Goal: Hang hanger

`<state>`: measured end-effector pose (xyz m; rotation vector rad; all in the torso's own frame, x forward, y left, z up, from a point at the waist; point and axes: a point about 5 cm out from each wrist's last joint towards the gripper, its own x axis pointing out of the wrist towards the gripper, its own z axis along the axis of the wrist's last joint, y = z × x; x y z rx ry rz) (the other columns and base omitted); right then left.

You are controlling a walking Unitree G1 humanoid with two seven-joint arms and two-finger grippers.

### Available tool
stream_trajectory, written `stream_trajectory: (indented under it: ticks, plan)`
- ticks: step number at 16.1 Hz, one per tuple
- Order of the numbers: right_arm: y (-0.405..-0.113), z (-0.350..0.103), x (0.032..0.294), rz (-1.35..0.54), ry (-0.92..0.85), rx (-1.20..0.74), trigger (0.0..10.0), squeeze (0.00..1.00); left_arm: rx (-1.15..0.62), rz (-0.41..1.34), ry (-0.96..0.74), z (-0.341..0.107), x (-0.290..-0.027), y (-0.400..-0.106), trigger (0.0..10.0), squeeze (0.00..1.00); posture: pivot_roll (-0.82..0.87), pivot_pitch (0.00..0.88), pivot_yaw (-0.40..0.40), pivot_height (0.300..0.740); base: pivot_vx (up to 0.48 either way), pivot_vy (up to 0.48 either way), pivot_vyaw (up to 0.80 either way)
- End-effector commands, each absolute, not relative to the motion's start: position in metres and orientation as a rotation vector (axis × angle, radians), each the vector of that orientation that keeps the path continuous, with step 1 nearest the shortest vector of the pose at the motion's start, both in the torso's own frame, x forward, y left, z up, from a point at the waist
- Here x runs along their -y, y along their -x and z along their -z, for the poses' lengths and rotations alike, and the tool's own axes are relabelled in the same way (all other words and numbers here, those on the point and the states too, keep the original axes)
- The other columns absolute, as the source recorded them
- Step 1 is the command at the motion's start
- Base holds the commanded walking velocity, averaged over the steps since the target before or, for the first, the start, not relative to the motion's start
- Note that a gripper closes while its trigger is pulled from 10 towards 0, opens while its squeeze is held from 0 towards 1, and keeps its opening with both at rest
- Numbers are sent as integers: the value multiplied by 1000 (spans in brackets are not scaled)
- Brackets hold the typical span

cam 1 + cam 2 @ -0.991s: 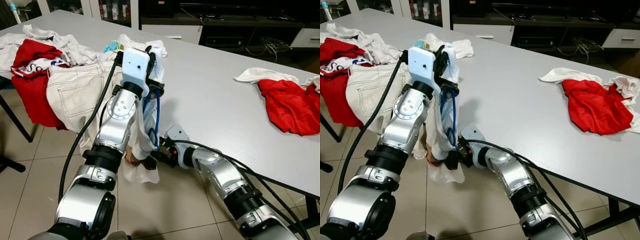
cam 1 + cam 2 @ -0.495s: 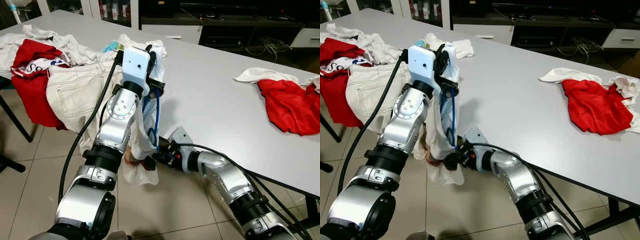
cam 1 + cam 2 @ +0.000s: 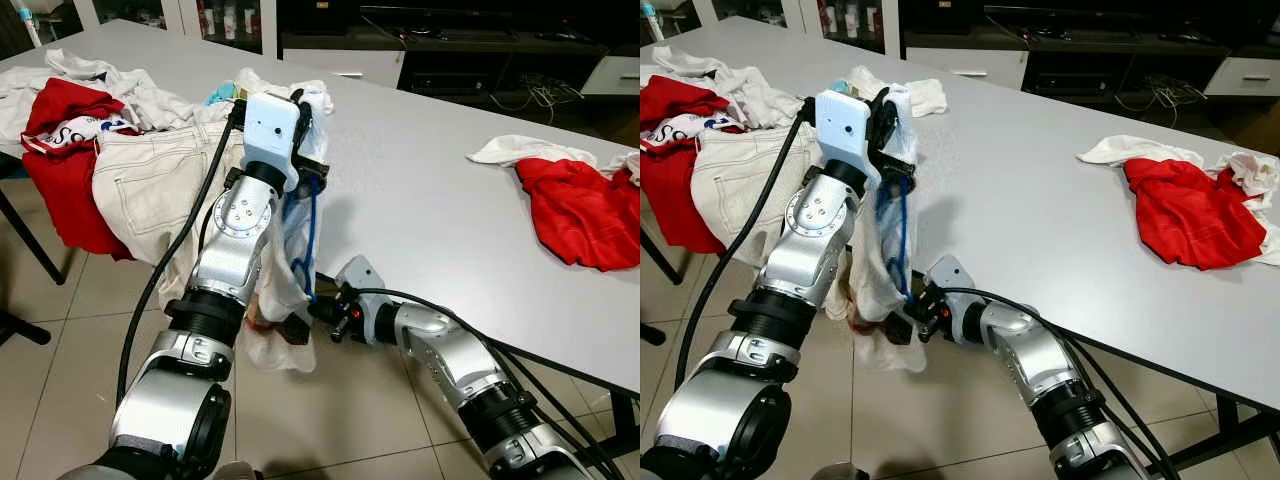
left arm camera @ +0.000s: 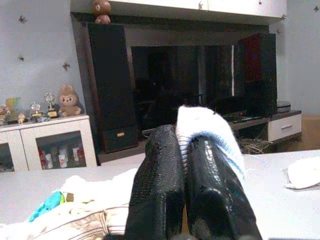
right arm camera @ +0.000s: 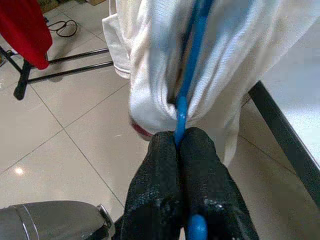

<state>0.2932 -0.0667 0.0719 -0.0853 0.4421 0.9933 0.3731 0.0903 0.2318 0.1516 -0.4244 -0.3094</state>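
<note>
Beside the grey desk [image 3: 440, 200], over the tiled floor [image 3: 60, 330], the right hand [image 5: 182, 150] is pinching the lower end of the blue hanger [image 3: 305, 235] with its fingers pressed together, while the left hand [image 4: 192, 150] is clamping white cloth high above the desk edge. The white garment [image 3: 285, 290] is bunching around the hanger between them. To seat it well, the right hand probably needs to be working the hanger's end inside the cloth without tugging the garment from the left hand's grip.

Clothes pile [image 3: 110, 150] on tabletop [image 3: 420, 200] at left; crumpled garments [image 3: 575, 200] at right; cabinets [image 3: 330, 35] behind tabletop; tiled floor [image 3: 70, 320] below.
</note>
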Motion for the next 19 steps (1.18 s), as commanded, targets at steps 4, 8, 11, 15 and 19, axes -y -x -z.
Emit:
stream_trajectory:
  ticks: [4,8,11,15,19]
  plan:
    - [-300,-74,80,-914,120,-410,0,0,482,317,-142,-248,-88,-371,4235,0,-30,0,-45,740,0,0,0]
    - [-318,-98,102,-756,108,-301,0,0,477,325,-143,-246,-86,-371,9882,0,-32,0,-45,740,0,0,0]
    - [-313,-129,116,-826,108,-234,0,0,457,309,-154,-240,-91,-371,10000,0,-34,0,-45,740,0,0,0]
    - [-289,-133,141,-973,202,-270,0,0,445,292,-162,-239,-93,-372,10000,0,-38,0,-46,740,0,0,0]
    - [-279,-137,161,-973,263,-311,0,0,439,273,-158,-238,-99,-373,10000,0,-38,0,-46,740,0,0,0]
